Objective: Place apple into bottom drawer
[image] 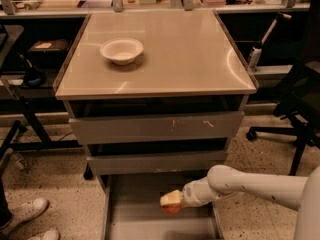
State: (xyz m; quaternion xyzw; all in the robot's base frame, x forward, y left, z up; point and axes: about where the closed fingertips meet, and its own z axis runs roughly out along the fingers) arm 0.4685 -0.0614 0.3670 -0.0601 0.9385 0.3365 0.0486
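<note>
The bottom drawer (pixel 135 214) is pulled out below the two shallower grey drawers, its plain grey floor showing. My gripper (pixel 171 202) reaches in from the right on a white arm and sits over the right part of the drawer floor. The red-orange apple (pixel 171 209) shows just under the pale fingers (pixel 170 198), which are shut on it. The apple is low inside the drawer; whether it touches the floor I cannot tell.
A white bowl (pixel 121 50) stands on the beige cabinet top (pixel 190 54). The middle drawer (pixel 155 162) and top drawer (pixel 155 127) stick out slightly. An office chair (pixel 295 109) stands at the right, a person's white shoes (pixel 27 219) at the lower left.
</note>
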